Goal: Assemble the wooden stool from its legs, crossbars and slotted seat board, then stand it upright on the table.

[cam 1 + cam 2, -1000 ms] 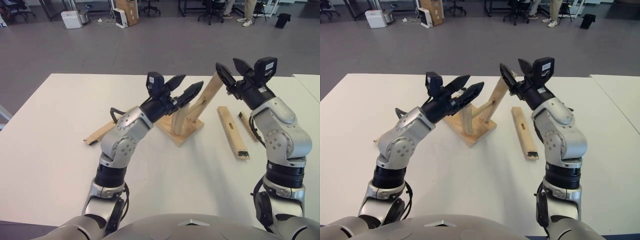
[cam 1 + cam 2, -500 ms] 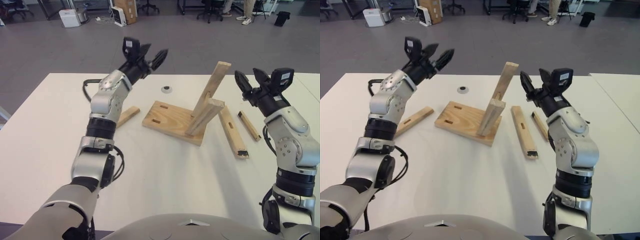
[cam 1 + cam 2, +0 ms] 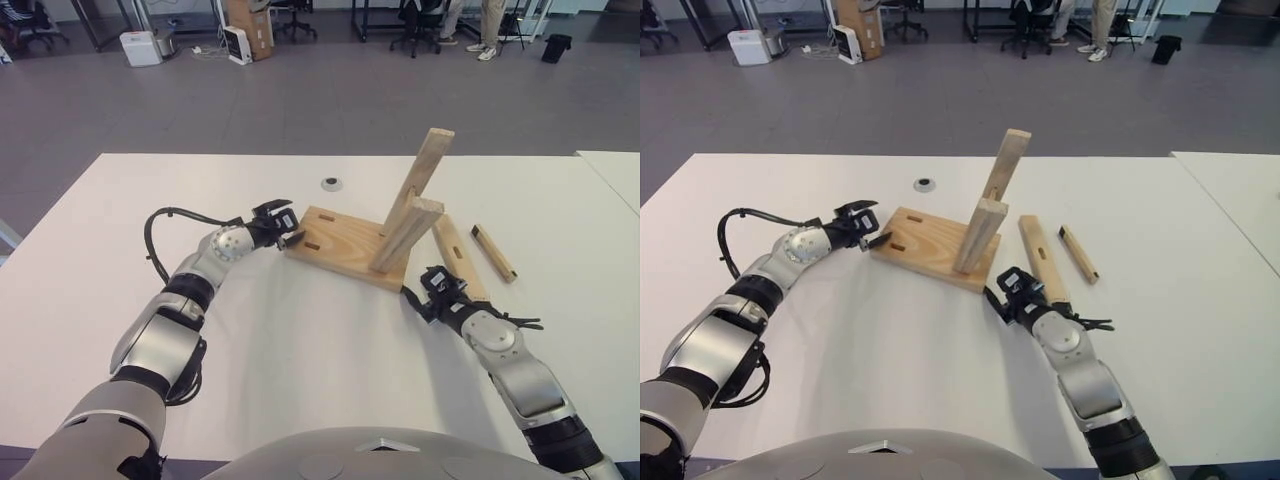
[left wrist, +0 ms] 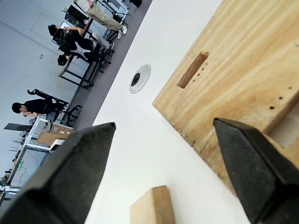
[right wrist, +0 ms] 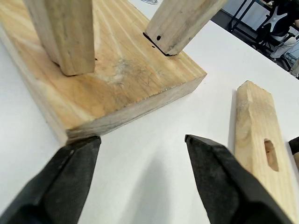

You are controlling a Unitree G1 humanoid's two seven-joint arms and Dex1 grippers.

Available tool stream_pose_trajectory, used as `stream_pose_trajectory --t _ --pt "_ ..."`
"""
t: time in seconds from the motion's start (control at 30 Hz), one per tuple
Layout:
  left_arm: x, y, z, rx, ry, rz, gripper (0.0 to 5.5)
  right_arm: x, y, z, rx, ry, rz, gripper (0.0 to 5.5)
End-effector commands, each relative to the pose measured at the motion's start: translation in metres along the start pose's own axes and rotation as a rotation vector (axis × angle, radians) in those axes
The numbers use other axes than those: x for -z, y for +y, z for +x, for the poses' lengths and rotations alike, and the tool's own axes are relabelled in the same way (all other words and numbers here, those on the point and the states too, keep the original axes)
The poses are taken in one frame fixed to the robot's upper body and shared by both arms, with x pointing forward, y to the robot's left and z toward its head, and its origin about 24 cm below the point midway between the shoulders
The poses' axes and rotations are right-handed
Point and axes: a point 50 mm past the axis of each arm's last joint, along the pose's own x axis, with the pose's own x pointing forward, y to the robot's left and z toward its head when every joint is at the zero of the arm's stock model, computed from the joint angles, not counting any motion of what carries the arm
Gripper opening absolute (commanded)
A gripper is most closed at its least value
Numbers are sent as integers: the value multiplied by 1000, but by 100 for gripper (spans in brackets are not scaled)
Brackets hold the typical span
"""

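Seat board (image 3: 338, 240) stiff, lightish wood; slotted legs (image 3: 405, 232) likely loose: grip board edges. Left claw (image 3: 284, 228) spread at one corner, right claw (image 3: 424, 291) spread near opposite corner, both empty.

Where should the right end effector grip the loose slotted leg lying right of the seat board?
Grip the slotted leg across its long side faces near mid-length, coming from above: it lies flat, clear of the seat board, with table showing along both sides. The open right end effector sits by its near end.
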Motion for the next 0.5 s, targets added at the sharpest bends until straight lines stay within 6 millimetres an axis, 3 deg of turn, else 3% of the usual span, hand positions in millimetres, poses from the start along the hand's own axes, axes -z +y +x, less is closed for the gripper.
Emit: stream_pose_trajectory --t 0.03,0.17,0.27,0.4,0.43,0.5 --pt "31 -79 -20 253 68 -83 388 9 -11 5 35 53 -9 339" --pt "18 -120 -46 339 -7 -162 388 12 -45 1 141 66 -16 339" --pt "2 -131 -56 362 -40 -194 388 14 -67 -2 215 77 -13 339" --pt "-14 -121 -70 415 -68 -286 388 15 -78 0 257 72 0 339" --pt "-11 -108 -68 413 -68 -336 388 16 -77 0 259 70 3 339" --pt "-16 -54 -57 308 -120 -407 388 15 -75 -1 257 61 -1 339"
